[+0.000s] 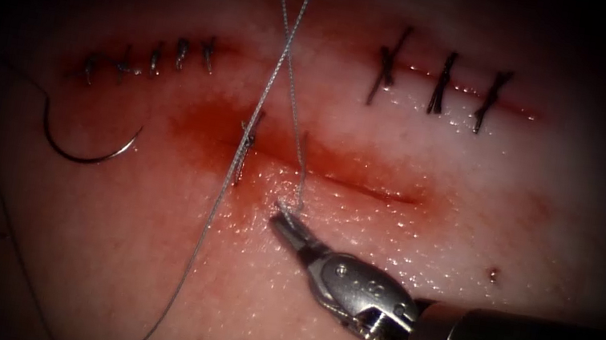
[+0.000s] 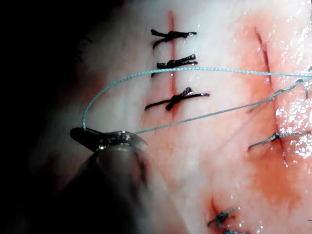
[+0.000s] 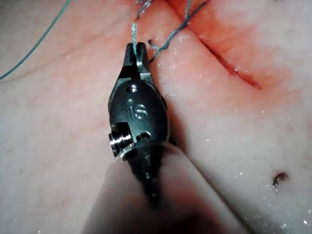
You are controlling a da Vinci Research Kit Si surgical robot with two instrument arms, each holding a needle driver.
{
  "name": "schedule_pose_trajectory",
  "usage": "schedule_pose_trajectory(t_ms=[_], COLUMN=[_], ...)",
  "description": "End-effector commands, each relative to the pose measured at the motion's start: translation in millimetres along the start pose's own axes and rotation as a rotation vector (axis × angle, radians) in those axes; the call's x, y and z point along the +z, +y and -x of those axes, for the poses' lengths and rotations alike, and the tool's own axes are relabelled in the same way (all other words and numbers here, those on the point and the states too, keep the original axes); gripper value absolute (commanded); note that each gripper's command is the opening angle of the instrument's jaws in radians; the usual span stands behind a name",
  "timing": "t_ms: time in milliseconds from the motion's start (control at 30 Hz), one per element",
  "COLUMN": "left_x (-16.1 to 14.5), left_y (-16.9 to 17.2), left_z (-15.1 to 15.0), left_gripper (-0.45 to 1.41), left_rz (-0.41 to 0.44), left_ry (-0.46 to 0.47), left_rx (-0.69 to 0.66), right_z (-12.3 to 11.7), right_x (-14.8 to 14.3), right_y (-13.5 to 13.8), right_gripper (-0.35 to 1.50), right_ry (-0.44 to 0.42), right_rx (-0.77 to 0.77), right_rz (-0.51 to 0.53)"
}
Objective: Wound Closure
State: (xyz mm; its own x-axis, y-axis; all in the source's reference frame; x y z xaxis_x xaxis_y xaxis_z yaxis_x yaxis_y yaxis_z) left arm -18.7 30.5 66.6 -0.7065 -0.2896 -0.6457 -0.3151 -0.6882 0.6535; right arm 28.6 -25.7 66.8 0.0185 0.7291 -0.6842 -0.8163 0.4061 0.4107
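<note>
1. Our right tool (image 1: 286, 223) comes in from the right on the near side of the cut (image 1: 335, 175), its jaws closed on a short end of thread (image 1: 299, 186) just near of the cut's middle. The right wrist view shows the same grasp (image 3: 136, 51), with the strand running out from the tips.
2. Our left tool (image 2: 105, 139) is closed on the long thread (image 2: 195, 69), which loops away from its tips and back toward the cut.
3. In the endoscope view, two strands cross above the far side of the tissue (image 1: 379, 304) and run out past the far edge.
4. The curved needle (image 1: 83, 147) lies loose on the tissue, well left of the cut and near of the left row of stitches (image 1: 150, 56). Neither tool holds it, and it is not in the tissue.
5. We judge a knot is in hand: both ends are gripped and one stitch (image 1: 245, 149) already sits at the cut's left end. Next calls for even tension on both strands, without dragging the needle.
6. We cannot tell whether a throw has formed at the crossing. The long strand's trailing part fades into the dark left margin. Red fluid (image 1: 212, 127) blurs the cut's left edge.
</note>
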Motion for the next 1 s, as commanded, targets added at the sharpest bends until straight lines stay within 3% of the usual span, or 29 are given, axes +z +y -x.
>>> schedule_pose_trajectory(t_ms=[33, 733, 1000], left_x=[0.5, 2.3, 3.7], left_y=[0.3, -3.3, -3.9], left_z=[-0.1, -1.9, -2.6], left_gripper=[-0.45, -0.45, -0.45], left_rz=[-0.006, -0.045, -0.053], left_ry=[0.002, -0.03, -0.052], left_rx=[-0.006, 0.081, 0.116], right_z=[0.8, 0.9, 5.2], right_x=[-0.2, 0.9, 0.3], right_y=[-1.0, -2.1, -5.3], right_gripper=[-0.35, -0.35, -0.35], right_ry=[-0.003, 0.003, -0.087], right_rx=[0.004, -0.071, -0.115], right_rz=[-0.001, -0.016, -0.066])
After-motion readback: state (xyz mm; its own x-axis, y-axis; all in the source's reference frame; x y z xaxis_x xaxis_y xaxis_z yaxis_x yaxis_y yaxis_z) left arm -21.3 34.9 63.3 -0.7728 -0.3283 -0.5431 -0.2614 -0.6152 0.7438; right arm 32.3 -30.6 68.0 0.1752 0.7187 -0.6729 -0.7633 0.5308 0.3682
